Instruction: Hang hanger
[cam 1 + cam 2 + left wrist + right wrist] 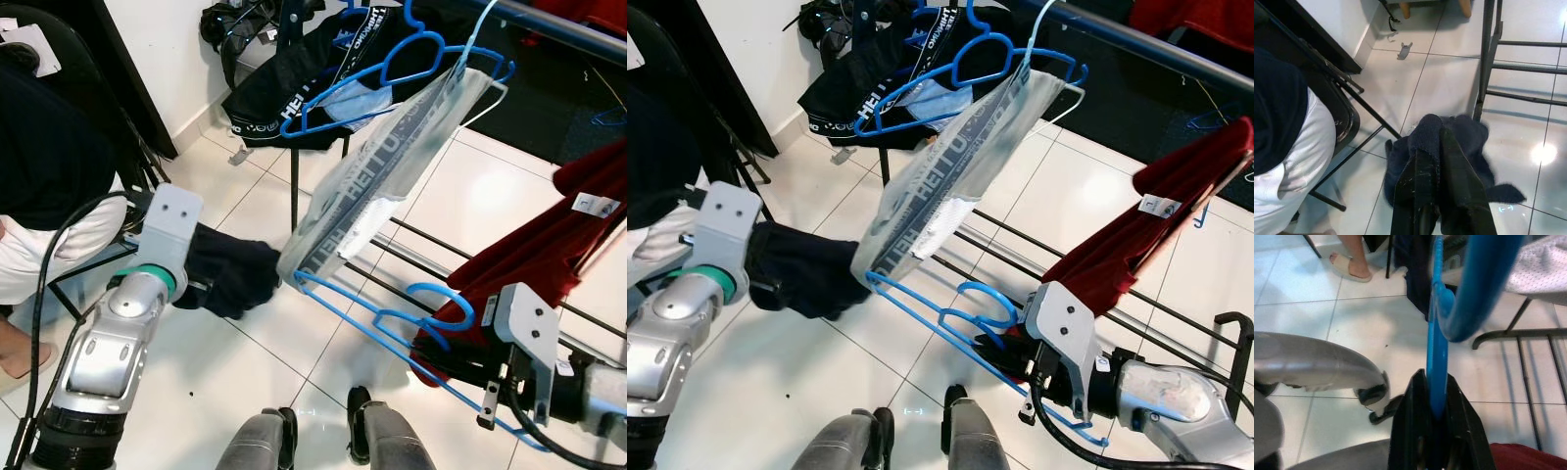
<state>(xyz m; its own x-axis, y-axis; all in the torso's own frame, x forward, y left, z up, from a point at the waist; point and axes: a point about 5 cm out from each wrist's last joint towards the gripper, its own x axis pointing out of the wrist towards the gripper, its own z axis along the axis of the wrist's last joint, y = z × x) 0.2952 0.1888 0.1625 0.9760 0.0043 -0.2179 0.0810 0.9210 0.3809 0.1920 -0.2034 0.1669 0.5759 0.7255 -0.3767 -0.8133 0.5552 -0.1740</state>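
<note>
Hanger (392, 318) is clamped by the right gripper (1437, 418) at lower right; dark cloth (1449, 147) is pinched by the left gripper (1437, 161).
Its hook could be snagged by the grey garment (392, 166), or twisted loose before the rail (578, 29) is reached.

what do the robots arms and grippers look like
Both arms are silver metal with flat grey bolted wrist plates. The left arm has a green ring and a black cable looping beside it; the right arm carries black cabling. Each gripper has two long, scuffed black fingers.

blue plastic hanger (392, 318), tilted low over white floor tiles, hook curling beside red garment (549, 245)
</note>
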